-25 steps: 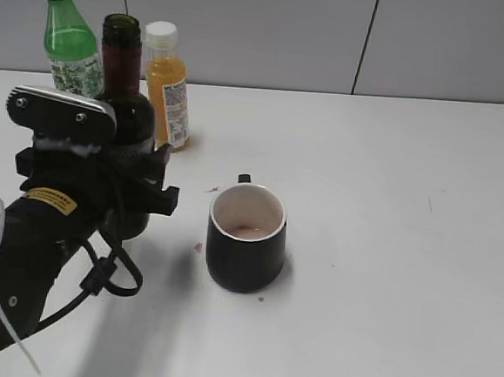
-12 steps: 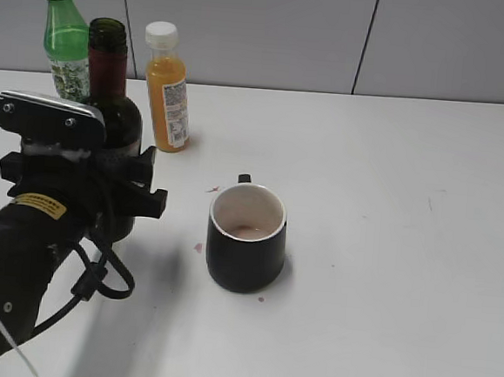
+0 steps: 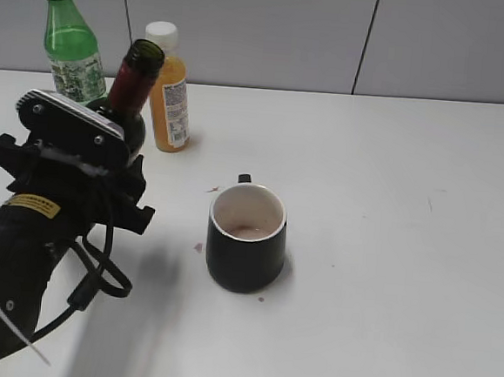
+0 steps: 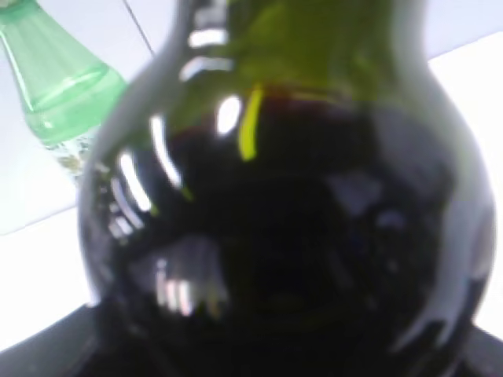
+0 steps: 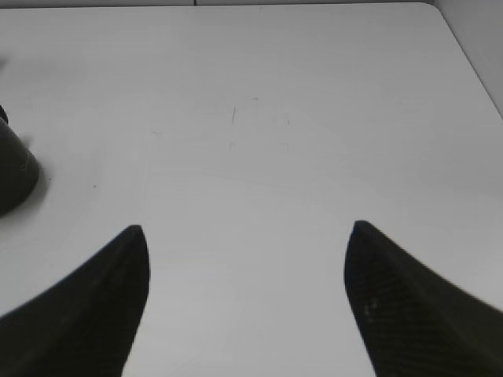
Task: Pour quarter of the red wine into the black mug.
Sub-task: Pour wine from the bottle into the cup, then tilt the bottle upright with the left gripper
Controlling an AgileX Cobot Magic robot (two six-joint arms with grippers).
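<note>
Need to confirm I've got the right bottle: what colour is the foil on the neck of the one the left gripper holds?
Maroon, on the red wine; the exterior view shows it best.

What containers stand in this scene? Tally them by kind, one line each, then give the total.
Glass bottles: 1, the dark-green glass wine bottle with maroon neck foil, tilted in the left gripper.
Plastic bottles: 2, the bright green plastic bottle and the orange juice bottle with white cap.
Mugs: 1, the squat black mug with white interior.
Total: 4
</note>
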